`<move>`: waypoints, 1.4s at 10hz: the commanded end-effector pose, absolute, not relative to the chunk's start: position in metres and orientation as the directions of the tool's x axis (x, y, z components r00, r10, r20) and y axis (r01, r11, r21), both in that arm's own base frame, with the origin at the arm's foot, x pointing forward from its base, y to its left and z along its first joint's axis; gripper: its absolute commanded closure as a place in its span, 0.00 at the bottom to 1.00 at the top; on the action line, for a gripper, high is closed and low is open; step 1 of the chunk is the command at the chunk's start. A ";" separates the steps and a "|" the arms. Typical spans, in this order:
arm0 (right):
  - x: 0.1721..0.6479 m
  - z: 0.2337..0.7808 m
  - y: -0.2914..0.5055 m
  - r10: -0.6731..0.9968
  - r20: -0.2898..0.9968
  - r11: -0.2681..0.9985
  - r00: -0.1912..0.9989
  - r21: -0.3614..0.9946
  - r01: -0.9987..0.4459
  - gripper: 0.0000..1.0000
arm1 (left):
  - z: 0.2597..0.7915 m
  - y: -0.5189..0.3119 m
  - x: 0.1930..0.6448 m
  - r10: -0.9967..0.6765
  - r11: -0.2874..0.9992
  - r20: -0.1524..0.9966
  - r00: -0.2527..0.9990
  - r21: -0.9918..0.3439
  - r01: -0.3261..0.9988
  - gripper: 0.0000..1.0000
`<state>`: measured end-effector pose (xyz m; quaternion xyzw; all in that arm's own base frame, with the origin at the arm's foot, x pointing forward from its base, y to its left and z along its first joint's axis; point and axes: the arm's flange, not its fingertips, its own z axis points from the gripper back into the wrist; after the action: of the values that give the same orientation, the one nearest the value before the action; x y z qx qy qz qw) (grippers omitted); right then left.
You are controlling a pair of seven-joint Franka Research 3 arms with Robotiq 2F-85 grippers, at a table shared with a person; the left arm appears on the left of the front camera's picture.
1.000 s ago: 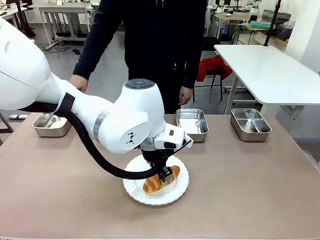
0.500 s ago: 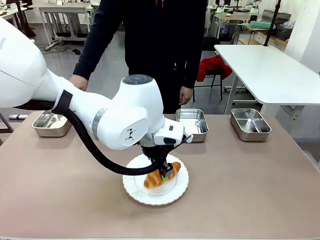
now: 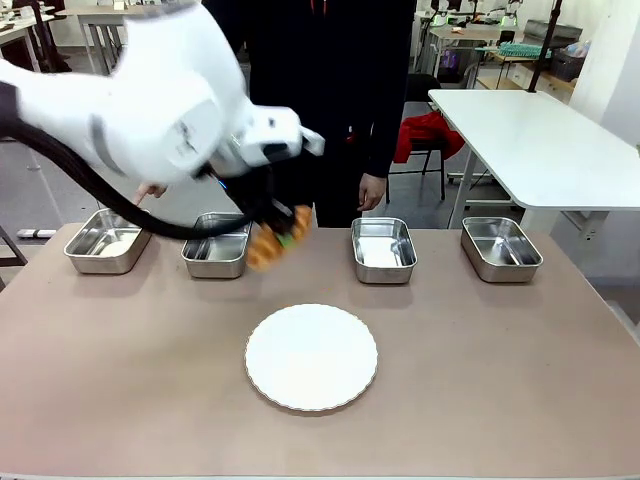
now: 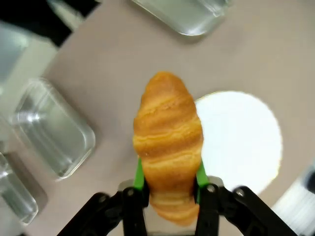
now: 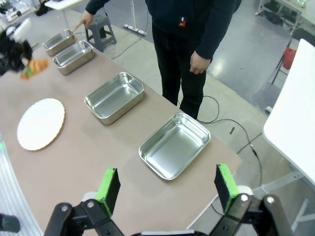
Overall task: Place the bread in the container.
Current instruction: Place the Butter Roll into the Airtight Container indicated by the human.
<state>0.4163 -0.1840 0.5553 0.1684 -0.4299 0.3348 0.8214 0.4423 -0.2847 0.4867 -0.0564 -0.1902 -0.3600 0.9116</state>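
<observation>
The bread (image 3: 264,246), a golden-brown croissant, hangs in the air above the table with my left gripper (image 3: 281,230) shut on it. It is just right of the second steel pan (image 3: 215,251) from the left. In the left wrist view the bread (image 4: 168,129) sits between the green pads of the left gripper (image 4: 168,181), over bare table between a pan (image 4: 51,130) and the white plate (image 4: 243,140). Four alike pans stand in a row; I cannot tell which one is the container. My right gripper (image 5: 167,189) is open, high above the table's right end.
The round white plate (image 3: 311,357) lies bare at the table's middle. Other pans stand at the far left (image 3: 103,246), right of centre (image 3: 383,249) and far right (image 3: 501,247). A person stands behind the table, one hand (image 3: 151,190) near the leftmost pan.
My left gripper has lifted the bread off the white plate and carried it up, back and left toward the second pan. The plate is now bare.
</observation>
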 end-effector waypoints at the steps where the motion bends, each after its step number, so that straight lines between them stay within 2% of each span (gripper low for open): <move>1: 0.417 0.558 -0.184 0.401 0.829 0.716 0.390 -0.018 -0.698 0.00 | 0.499 -0.246 0.497 -0.537 0.836 0.303 0.787 0.067 0.545 0.58; 2: 0.417 0.558 -0.184 0.401 0.829 0.716 0.390 -0.018 -0.698 0.00 | 0.503 -0.213 0.522 -0.460 0.887 0.264 0.848 0.094 0.452 0.58; 4: 0.417 0.558 -0.184 0.401 0.829 0.716 0.390 -0.018 -0.698 0.00 | 0.506 -0.169 0.543 -0.403 0.915 0.239 0.883 0.113 0.387 0.58; 6: 0.417 0.558 -0.184 0.401 0.829 0.716 0.390 -0.018 -0.698 0.00 | 0.500 -0.176 0.538 -0.439 0.898 0.238 0.866 0.078 0.434 0.58; 7: 0.417 0.558 -0.184 0.401 0.829 0.716 0.390 -0.018 -0.698 0.00 | 0.498 -0.144 0.550 -0.415 0.910 0.247 0.876 0.116 0.399 0.58; 10: 0.417 0.558 -0.184 0.401 0.829 0.716 0.390 -0.018 -0.698 0.00 | 0.496 -0.154 0.549 -0.425 0.905 0.239 0.873 0.108 0.411 0.58; 11: 0.417 0.558 -0.184 0.401 0.829 0.716 0.390 -0.018 -0.698 0.00 | 0.494 -0.126 0.567 -0.380 0.925 0.209 0.901 0.068 0.375 0.58; 12: 0.417 0.558 -0.184 0.401 0.829 0.716 0.390 -0.018 -0.698 0.00 | 0.485 -0.097 0.588 -0.307 0.952 0.207 0.929 0.089 0.294 0.58; 13: 0.417 0.558 -0.184 0.401 0.829 0.716 0.390 -0.018 -0.698 0.00 | 0.472 -0.070 0.601 -0.298 0.954 0.160 0.941 0.016 0.300 0.58; 14: 0.417 0.558 -0.184 0.401 0.829 0.716 0.390 -0.018 -0.698 0.00 | 0.464 -0.052 0.605 -0.280 0.960 0.163 0.946 0.032 0.279 0.58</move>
<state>0.4164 -0.1840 0.5555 0.1677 -0.4295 0.3348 0.8218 0.5938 -0.0592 0.4606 0.0185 -0.0920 -0.1442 0.9851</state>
